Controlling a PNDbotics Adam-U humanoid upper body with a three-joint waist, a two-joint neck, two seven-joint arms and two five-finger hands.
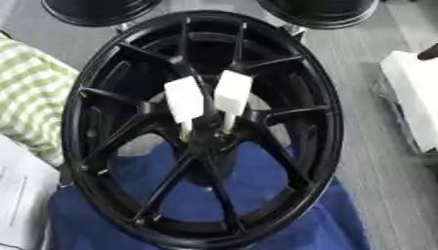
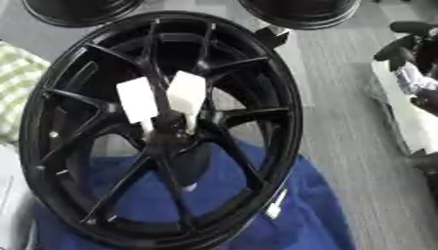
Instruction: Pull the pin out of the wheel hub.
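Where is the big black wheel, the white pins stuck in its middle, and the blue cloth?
wheel (image 1: pixel 329 132), left eye view, right rim
left white pin (image 1: pixel 184 100), left eye view, flat head
right white pin (image 1: pixel 232 92), left eye view, flat head
blue cloth (image 1: pixel 342 229), left eye view, lower right fold

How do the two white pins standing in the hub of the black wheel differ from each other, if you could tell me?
The left white pin sits lower at the top than the right white pin. The left pin leans its top toward the left; the right pin leans toward the right, so they splay apart upward. The left pin's face looks a little greyer, the right pin's brighter. Both are flat white blocks on thin stems set into the hub of the black wheel.
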